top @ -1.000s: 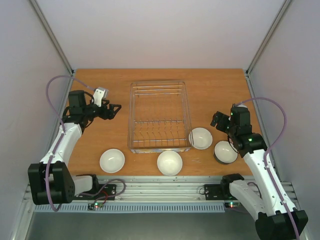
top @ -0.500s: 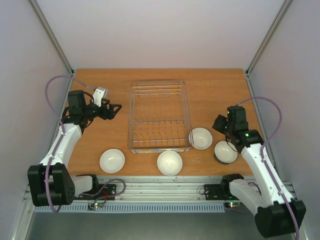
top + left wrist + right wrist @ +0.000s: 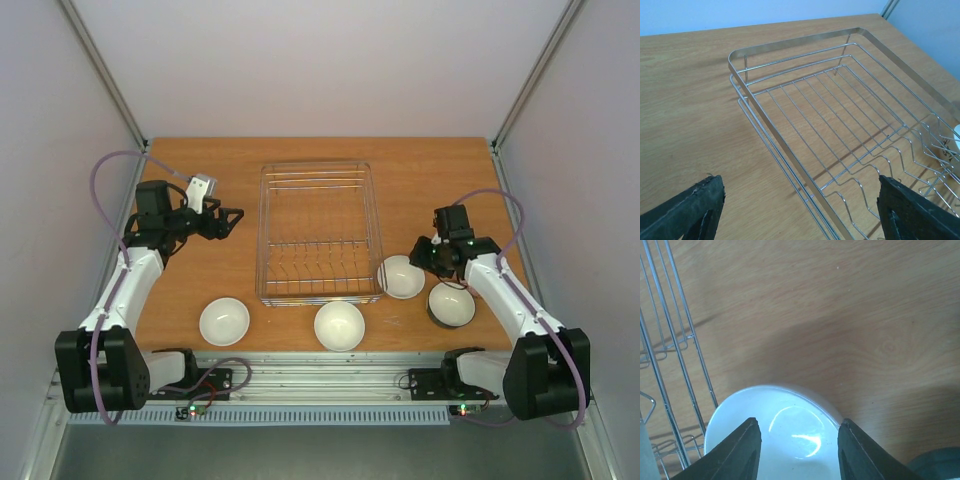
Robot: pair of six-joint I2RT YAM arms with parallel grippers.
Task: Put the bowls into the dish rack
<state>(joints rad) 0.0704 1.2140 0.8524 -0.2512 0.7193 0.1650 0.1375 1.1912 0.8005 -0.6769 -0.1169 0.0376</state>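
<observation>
While the left end effector (image 3: 230,219) hovers centre left, fingers (image 3: 690,210) wide apart, the dish rack (image 3: 266,230) sits mid-frame on the desk (image 3: 430,180); four bowls (image 3: 224,320) lie below and right of it, and the right end effector (image 3: 424,254), fingers (image 3: 740,450) partly apart, hangs over the third bowl (image 3: 398,280).

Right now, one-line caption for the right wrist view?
Right gripper poised over a white bowl beside the dish rack.

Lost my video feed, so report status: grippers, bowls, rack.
Left gripper open, hovering left of dish rack. Right gripper over white bowl beside rack, jaws apart, grip unconfirmed. Rack empty; three other bowls on table. Nothing between bowl and rack.
</observation>
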